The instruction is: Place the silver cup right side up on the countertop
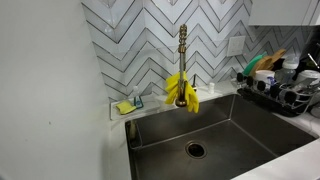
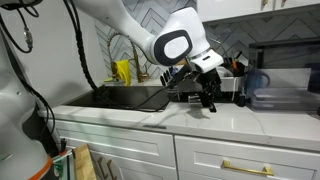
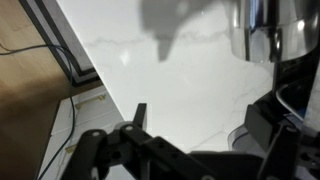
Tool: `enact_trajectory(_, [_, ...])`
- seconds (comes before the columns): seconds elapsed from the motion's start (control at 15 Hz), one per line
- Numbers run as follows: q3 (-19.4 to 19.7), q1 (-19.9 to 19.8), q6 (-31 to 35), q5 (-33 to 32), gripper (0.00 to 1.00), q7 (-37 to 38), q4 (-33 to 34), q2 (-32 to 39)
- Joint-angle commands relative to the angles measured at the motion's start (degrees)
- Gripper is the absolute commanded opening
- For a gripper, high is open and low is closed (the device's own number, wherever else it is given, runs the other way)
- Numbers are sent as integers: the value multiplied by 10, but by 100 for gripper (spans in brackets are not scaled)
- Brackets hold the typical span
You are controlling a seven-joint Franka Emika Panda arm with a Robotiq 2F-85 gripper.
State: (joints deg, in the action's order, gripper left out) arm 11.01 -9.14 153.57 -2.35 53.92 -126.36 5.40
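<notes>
Nearest, along the bottom of an exterior view, white cabinet fronts (image 2: 210, 150) run under the pale worktop (image 2: 240, 120), their lower parts cut off by the frame edge. Above the worktop at mid-frame hangs the gripper (image 2: 208, 98), fingers pointing down, spread wide and holding nothing. In the wrist view its dark body fills the bottom edge, blurred and partly out of frame. At the upper right of the wrist view a shiny silver cylinder, seemingly the silver cup (image 3: 252, 28), is cut off by the top edge. Its rim is hidden, so I cannot tell whether it stands upright or inverted. The dark shapes below it are too blurred to name, and in both exterior views the cup cannot be picked out. Behind the gripper the black dish rack (image 2: 228, 90) is half hidden by the arm (image 2: 130, 25), its contents small and jumbled. Farther back lie the steel sink (image 1: 200, 135), then the faucet (image 1: 183, 45) draped with something yellow (image 1: 182, 92) against chevron tiles (image 1: 130, 35).
</notes>
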Motion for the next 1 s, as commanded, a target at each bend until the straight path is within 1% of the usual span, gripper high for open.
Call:
enact_trajectory(0.0, [-8, -9, -88, 105, 100, -94, 48, 25])
enact_trajectory(0.13, [-2, -12, -140, 125, 100, -117, 79, 42])
enact_trajectory(0.33, [4, -20, -195, 137, 100, -140, 120, 66])
enact_trajectory(0.6, [8, -34, -252, 166, 100, -172, 162, 97])
enact_trajectory(0.93, [11, -48, -323, 202, 100, -192, 202, 130])
